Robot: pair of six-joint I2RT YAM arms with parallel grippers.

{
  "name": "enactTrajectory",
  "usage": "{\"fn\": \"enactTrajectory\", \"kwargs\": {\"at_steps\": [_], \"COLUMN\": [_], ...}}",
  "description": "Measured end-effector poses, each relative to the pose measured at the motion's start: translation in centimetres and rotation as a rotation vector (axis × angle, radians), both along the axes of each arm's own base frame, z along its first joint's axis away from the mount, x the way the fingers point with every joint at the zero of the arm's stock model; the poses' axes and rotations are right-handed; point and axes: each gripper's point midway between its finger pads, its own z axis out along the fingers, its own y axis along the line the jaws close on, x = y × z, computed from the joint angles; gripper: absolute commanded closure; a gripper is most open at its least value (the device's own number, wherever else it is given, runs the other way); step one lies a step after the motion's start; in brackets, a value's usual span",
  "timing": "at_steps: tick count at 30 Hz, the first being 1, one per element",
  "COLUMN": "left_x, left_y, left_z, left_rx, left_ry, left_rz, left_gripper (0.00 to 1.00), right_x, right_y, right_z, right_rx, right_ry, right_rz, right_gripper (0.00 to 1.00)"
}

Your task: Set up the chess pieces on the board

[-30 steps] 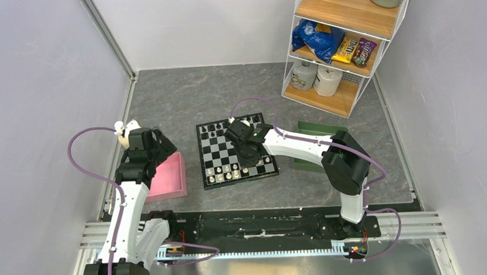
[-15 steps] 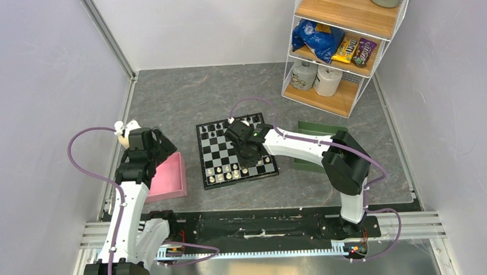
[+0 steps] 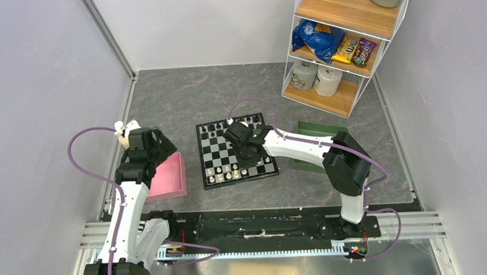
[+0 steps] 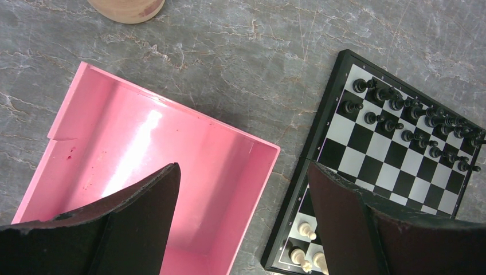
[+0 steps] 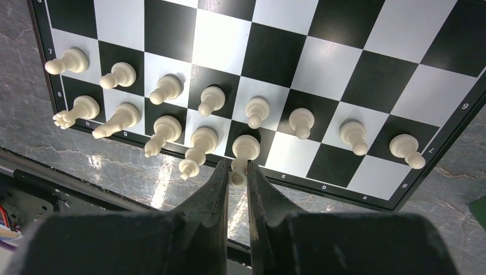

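Note:
The black-and-white board (image 3: 226, 151) lies mid-table. Black pieces (image 3: 219, 129) fill its far rows and cream-white pieces (image 3: 227, 173) partly fill its near rows. My right gripper (image 3: 247, 162) hangs over the near rows. In the right wrist view it (image 5: 237, 172) is shut on a cream-white piece (image 5: 245, 148) that stands on the board (image 5: 275, 54) in the near row, beside several other white pieces (image 5: 166, 89). My left gripper (image 3: 159, 146) is open and empty, and hovers (image 4: 243, 169) over the pink tray (image 4: 143, 172) next to the board's left edge (image 4: 395, 154).
The pink tray (image 3: 169, 177) lies left of the board. A green tray (image 3: 314, 135) lies right of it, partly behind my right arm. A wire shelf (image 3: 341, 42) with snacks and jars stands at the back right. A round tan object (image 4: 126, 7) lies beyond the pink tray.
My right gripper has shifted very slightly over the near rows of the board. My left arm has not moved.

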Motion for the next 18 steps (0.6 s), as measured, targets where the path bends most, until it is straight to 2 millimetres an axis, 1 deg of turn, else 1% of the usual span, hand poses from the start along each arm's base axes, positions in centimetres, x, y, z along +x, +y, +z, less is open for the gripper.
{"fn": "enactTrajectory", "kwargs": {"at_steps": [6,18], "left_x": [0.00,0.00], "left_y": [0.00,-0.01], "left_z": [0.00,-0.01], "left_rx": [0.000,0.000], "left_ry": [0.000,0.000], "left_rz": [0.000,0.000], "left_gripper": [0.11,0.11], "right_x": [-0.41,-0.07], "right_y": [0.18,-0.32], "right_z": [-0.06,-0.20], "right_rx": [-0.002,-0.028], "right_ry": [0.001,-0.020], "right_rz": [0.011,-0.001], "right_gripper": [0.88,0.86]}}
